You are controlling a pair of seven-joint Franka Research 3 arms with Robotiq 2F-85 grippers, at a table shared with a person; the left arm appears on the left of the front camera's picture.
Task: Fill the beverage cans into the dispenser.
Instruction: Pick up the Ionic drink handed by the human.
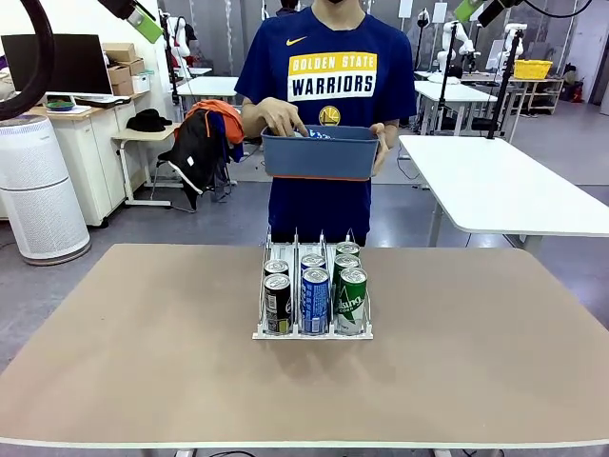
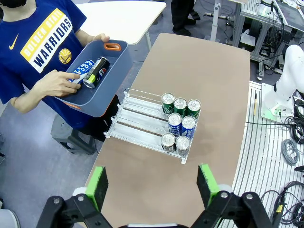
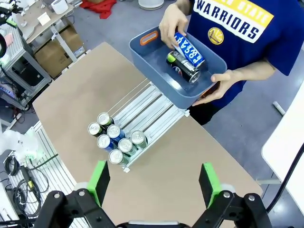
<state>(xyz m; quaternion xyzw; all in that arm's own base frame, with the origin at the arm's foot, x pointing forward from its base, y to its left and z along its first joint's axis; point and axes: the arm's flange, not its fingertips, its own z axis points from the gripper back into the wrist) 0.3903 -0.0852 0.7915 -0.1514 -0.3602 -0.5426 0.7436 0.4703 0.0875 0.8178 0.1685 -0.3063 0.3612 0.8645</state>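
Note:
The white wire dispenser (image 1: pixel 312 334) stands mid-table with several beverage cans in its near end: black (image 1: pixel 277 305) in the left lane, blue (image 1: pixel 314 301) in the middle, green (image 1: pixel 351 303) on the right. Behind it a person holds a dark blue tub (image 1: pixel 321 154). One hand in the tub grips a blue can (image 3: pixel 189 47), and a black can (image 3: pixel 183 66) lies beside it. My left gripper (image 2: pixel 152 185) hangs open high above the table, with the dispenser (image 2: pixel 133 111) beyond its fingertips. My right gripper (image 3: pixel 153 183) is open too, high over the table.
The brown table (image 1: pixel 143 333) has wide bare areas to both sides of the rack and in front of it. The rear halves of the lanes hold no cans. A white table (image 1: pixel 504 181) stands beyond the far right edge.

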